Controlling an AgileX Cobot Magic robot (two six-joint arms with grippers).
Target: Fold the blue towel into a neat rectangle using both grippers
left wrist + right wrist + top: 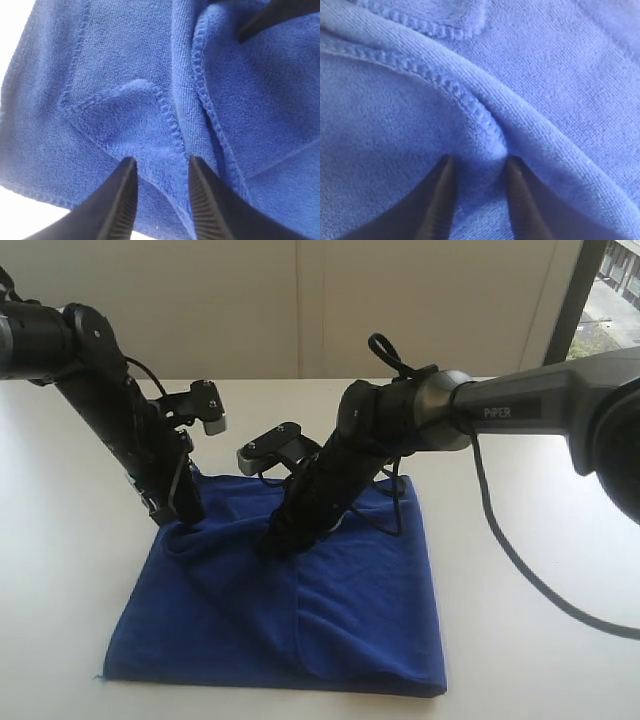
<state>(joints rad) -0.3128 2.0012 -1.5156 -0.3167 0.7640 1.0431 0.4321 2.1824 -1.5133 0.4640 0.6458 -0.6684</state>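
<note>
The right gripper (477, 162) presses into the blue towel (560, 75), its fingers (442, 200) straddling a bunched, stitched hem (445, 85).

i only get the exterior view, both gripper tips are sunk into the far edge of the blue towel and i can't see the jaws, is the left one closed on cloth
observer: No. In the left wrist view the left gripper has its jaws apart, and the blue towel lies flat in the gap. A folded corner with a stitched hem sits just ahead of the tips.
operator: ok and the right one
observer: The right wrist view shows the right gripper straddling a raised ridge of towel, with the hem curving down into the gap. The jaws stand apart there too. I cannot tell whether they are pinching the ridge.
</note>
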